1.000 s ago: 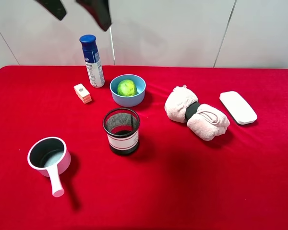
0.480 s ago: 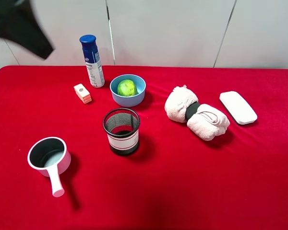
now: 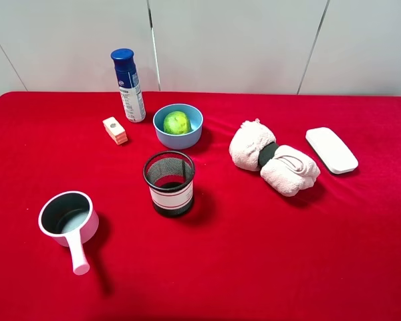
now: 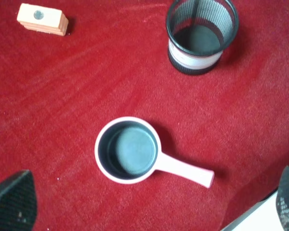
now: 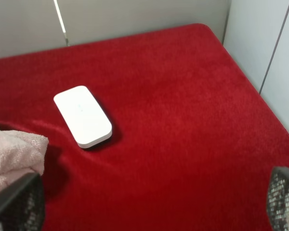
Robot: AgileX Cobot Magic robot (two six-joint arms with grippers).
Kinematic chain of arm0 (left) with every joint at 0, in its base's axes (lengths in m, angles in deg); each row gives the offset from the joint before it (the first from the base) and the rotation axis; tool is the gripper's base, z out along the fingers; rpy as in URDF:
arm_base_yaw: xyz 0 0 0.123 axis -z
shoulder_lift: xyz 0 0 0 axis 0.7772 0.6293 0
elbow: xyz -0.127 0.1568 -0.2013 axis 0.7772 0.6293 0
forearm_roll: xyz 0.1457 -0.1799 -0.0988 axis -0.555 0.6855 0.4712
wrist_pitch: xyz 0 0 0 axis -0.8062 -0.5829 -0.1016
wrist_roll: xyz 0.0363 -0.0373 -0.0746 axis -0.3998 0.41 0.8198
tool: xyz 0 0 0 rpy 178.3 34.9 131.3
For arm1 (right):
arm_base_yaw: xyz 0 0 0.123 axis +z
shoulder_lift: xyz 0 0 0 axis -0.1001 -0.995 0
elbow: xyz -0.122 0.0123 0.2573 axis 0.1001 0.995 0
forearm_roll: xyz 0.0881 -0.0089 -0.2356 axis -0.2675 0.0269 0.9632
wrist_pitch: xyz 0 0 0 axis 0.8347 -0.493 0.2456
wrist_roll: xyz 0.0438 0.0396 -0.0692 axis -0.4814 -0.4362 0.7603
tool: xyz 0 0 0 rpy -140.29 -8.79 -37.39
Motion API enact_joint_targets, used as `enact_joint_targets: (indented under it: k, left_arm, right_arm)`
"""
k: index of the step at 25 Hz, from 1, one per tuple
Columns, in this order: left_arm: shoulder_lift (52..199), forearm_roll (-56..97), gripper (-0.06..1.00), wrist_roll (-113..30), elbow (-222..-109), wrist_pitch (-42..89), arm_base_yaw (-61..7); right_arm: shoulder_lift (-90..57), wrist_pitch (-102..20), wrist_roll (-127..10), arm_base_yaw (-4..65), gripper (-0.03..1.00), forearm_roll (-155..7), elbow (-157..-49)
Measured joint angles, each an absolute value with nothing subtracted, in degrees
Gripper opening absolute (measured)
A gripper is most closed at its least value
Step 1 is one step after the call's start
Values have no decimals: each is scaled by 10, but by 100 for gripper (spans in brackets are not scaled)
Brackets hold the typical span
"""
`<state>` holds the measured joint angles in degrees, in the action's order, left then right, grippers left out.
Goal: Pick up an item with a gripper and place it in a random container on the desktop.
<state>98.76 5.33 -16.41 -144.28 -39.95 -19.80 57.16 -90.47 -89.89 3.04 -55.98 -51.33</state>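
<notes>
The green lime [image 3: 177, 122] lies inside the light blue bowl [image 3: 182, 140] at the back middle of the red desktop [image 3: 254, 254]. Neither gripper shows in the exterior high view. The left gripper [image 4: 149, 202] is open and empty, high above the pink handled pot [image 4: 127, 150]; only its dark fingertips [image 4: 13, 199] show at the frame corners. The right gripper [image 5: 149, 204] is open and empty, high above the table's right end, with its fingertips [image 5: 284, 198] at the frame corners. The lime and the bowl are out of both wrist views.
A blue-capped spray bottle [image 3: 128, 85] and a small orange-and-cream block [image 3: 115, 130] stand left of the bowl. A black mesh cup [image 3: 169, 182] stands in front of it, the pink pot [image 3: 68, 220] at front left. Rolled pink towels [image 3: 274, 157] and a white flat case [image 3: 331, 150] lie right.
The left arm's dark fingers, seen at the top left of the exterior view earlier, have swung left and left that view. The lime stays in the bowl.
</notes>
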Motion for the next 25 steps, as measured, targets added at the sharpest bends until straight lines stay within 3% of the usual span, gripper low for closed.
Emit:
enact_joint_targets:
  k: [14,25]
  left_arm:
    - [738,54,99,-130,-1274,-399,-201]
    - [602,66,99,-94,-1163,-352,-321]
  right_arm:
    - [572,-905,-899,30,69,-560,-513]
    - [572,-905,-899,30,69,-560,-513]
